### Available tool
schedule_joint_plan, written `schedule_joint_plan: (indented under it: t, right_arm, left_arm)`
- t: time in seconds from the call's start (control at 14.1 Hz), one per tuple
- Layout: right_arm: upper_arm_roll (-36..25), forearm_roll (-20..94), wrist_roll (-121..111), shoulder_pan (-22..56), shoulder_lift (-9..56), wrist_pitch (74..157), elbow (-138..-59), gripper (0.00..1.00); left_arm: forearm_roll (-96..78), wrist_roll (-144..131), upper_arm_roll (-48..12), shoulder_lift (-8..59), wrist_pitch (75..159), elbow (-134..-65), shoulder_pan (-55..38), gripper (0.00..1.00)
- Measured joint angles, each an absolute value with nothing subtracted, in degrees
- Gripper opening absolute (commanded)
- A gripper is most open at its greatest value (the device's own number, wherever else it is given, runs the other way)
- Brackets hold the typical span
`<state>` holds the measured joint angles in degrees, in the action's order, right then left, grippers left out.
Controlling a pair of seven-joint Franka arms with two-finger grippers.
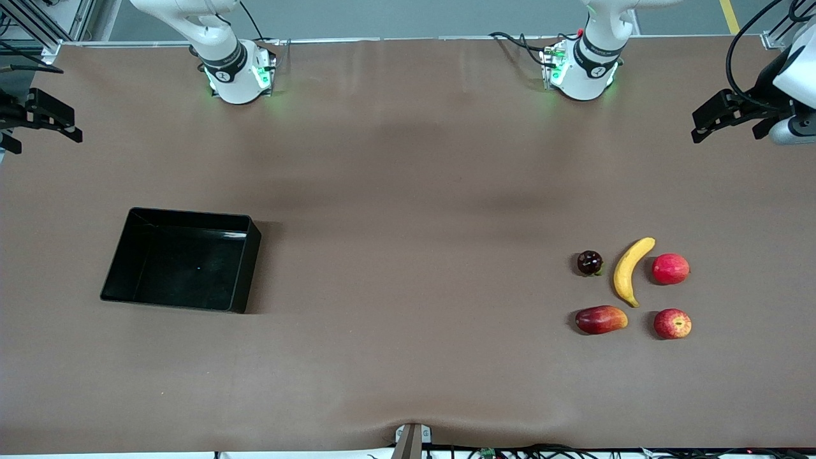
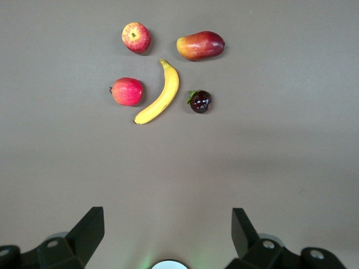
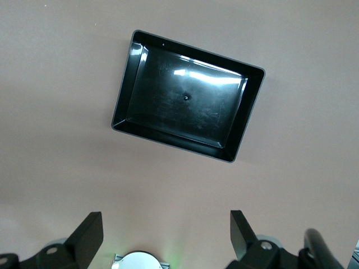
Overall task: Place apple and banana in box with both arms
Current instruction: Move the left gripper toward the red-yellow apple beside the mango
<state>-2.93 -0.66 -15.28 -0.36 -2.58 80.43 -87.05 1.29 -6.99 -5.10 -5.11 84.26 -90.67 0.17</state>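
The apple [image 1: 672, 324], red with yellow streaks and a stem dimple, lies toward the left arm's end of the table; it also shows in the left wrist view [image 2: 136, 37]. The yellow banana [image 1: 630, 271] lies farther from the front camera than the apple and also shows in the left wrist view [image 2: 160, 95]. The empty black box [image 1: 182, 258] sits toward the right arm's end and shows in the right wrist view [image 3: 188, 119]. My left gripper [image 1: 727, 131] [image 2: 166, 230] hangs open and empty, high over its end of the table. My right gripper [image 1: 48, 141] [image 3: 166, 230] hangs open and empty, high over its end.
A smooth pink-red fruit [image 1: 670, 268] lies beside the banana. A red-and-yellow mango-like fruit [image 1: 600, 319] lies beside the apple. A small dark fruit [image 1: 590, 262] lies beside the banana toward the table's middle. Brown table surface stretches between the fruits and the box.
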Motion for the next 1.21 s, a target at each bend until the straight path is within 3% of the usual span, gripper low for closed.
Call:
schedule_joint_plan:
  t: [0.43, 0.64, 1.21]
  right_arm:
    - [-2.9, -0.7, -15.3, -0.4, -2.6, 80.4, -87.1, 1.0]
    - [-2.9, -0.7, -15.2, -0.4, -2.6, 80.3, -87.2, 1.0]
    - [-3.0, -0.7, -15.2, -0.4, -2.6, 80.3, -87.4, 1.0]
  left_arm:
    - [1.3, -7.0, -5.1, -4.6, 84.3, -90.7, 0.2, 1.0]
    - [1.3, -7.0, -4.8, -1.0, 85.2, -90.8, 0.6, 1.0]
    - [7.7, -6.9, -4.4, 16.4, 106.9, -91.0, 2.8, 1.0]
